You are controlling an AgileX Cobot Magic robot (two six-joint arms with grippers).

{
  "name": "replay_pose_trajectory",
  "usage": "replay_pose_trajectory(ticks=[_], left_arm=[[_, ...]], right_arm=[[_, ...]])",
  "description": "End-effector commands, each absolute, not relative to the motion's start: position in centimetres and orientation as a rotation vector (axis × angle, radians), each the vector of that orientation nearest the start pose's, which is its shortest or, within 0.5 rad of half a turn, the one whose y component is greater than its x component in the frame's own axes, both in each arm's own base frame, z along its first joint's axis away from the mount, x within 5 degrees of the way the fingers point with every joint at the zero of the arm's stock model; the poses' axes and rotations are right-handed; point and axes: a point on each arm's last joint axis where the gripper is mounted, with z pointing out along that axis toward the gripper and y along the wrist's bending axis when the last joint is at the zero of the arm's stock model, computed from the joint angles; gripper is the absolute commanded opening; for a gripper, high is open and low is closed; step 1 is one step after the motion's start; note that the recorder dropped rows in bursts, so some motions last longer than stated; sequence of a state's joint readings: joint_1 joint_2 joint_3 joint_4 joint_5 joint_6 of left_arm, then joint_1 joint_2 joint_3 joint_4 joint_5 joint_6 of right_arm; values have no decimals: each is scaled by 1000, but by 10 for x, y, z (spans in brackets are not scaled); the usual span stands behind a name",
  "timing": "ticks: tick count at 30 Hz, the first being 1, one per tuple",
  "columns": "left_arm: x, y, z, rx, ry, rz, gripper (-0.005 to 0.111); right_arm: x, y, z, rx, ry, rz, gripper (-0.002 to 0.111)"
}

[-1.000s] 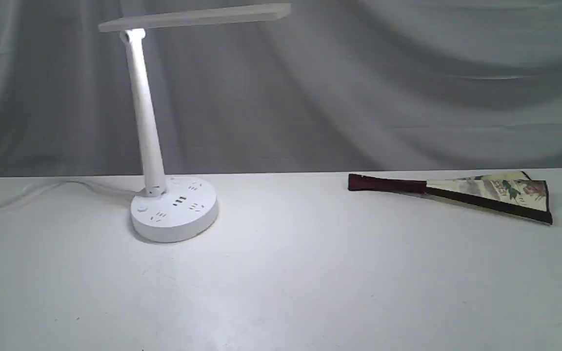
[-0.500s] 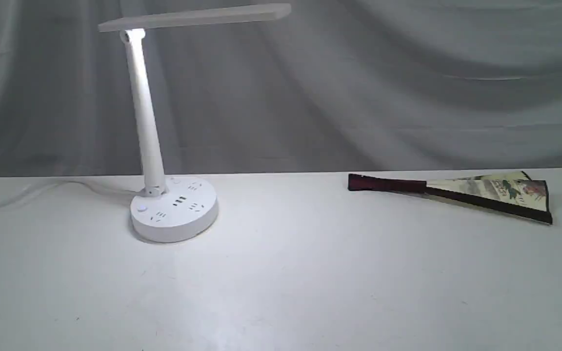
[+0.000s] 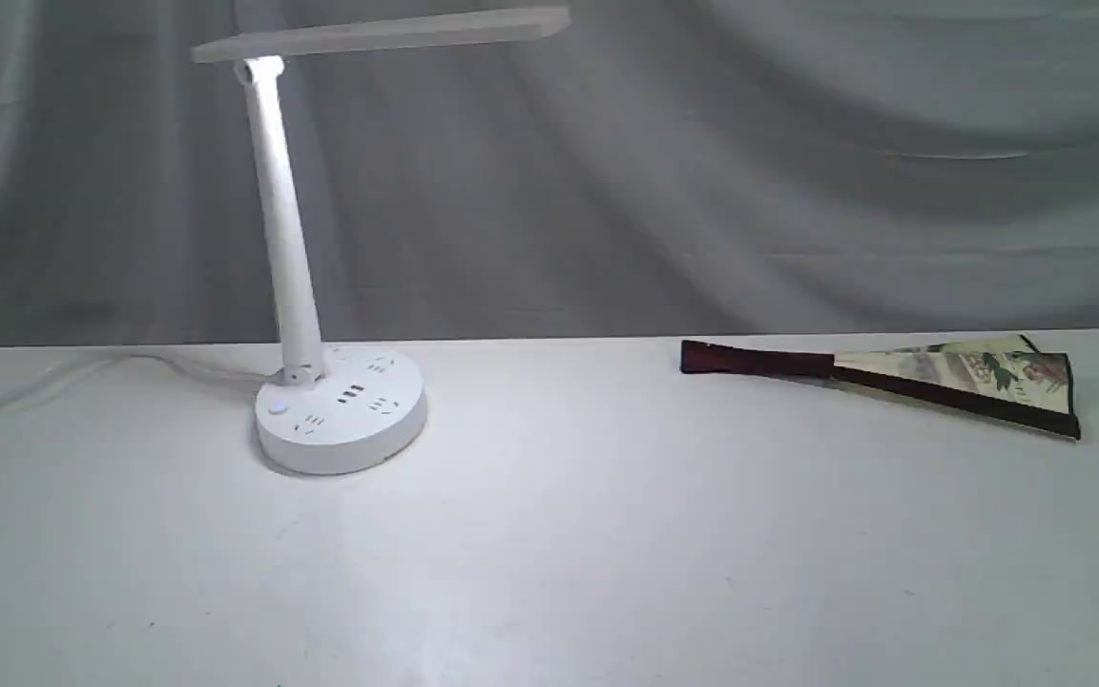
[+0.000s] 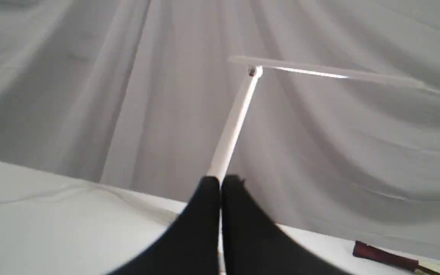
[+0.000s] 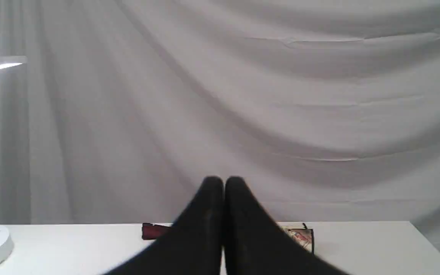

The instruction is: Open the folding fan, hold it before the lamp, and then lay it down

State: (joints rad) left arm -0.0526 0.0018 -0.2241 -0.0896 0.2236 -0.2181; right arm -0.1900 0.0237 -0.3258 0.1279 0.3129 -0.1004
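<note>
The folding fan [image 3: 931, 380] lies partly spread on the white table at the right, its maroon handle end pointing left and painted paper to the right. The white lamp [image 3: 287, 248] stands at the left on its round socketed base [image 3: 342, 410], its flat head [image 3: 378, 32] reaching right and lit. Neither gripper shows in the exterior view. My left gripper [image 4: 220, 182] is shut and empty, with the lamp stem [image 4: 232, 126] behind it. My right gripper [image 5: 224, 182] is shut and empty too, with the fan [image 5: 154, 230] far beyond it on the table.
A white cord [image 3: 82, 374] runs from the lamp base off to the left edge. A grey draped cloth [image 3: 750, 172] hangs behind the table. The table's right edge [image 5: 430, 248] shows in the right wrist view.
</note>
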Motion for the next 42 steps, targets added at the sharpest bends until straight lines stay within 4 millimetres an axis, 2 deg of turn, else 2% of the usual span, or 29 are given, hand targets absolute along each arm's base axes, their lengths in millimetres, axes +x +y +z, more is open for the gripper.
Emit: replay_pose_trajectory(ticks=[1, 5, 10, 16, 19, 24, 30, 33, 36, 42], left_arm=[[30, -4, 286, -155, 1503, -291, 0], [21, 2, 296, -111, 1571, -154, 0], [37, 3, 302, -102, 1694, -89, 0], [75, 0, 306, -125, 1867, -108, 0], [96, -2, 310, -114, 1882, -106, 0], [129, -4, 313, -109, 1956, -100, 0], [172, -7, 312, -112, 2067, -90, 0], [193, -8, 313, -112, 2101, -87, 0], [219, -10, 310, -110, 2123, -87, 0], [257, -12, 302, -107, 2182, -79, 0]], right_arm=[[38, -2, 300, 129, 1604, -84, 0], [50, -4, 312, 128, 1727, -73, 0], [74, -8, 327, 138, 1829, -57, 0], [112, -13, 328, 184, 1931, 2, 0], [131, -15, 325, 225, 1966, 56, 0], [168, -23, 323, 195, 2074, 22, 0], [223, -34, 321, 163, 2162, 0, 15], [255, -40, 313, 182, 2201, 14, 23], [284, -46, 299, 182, 2238, 5, 27], [322, -57, 272, 167, 2203, -55, 27]])
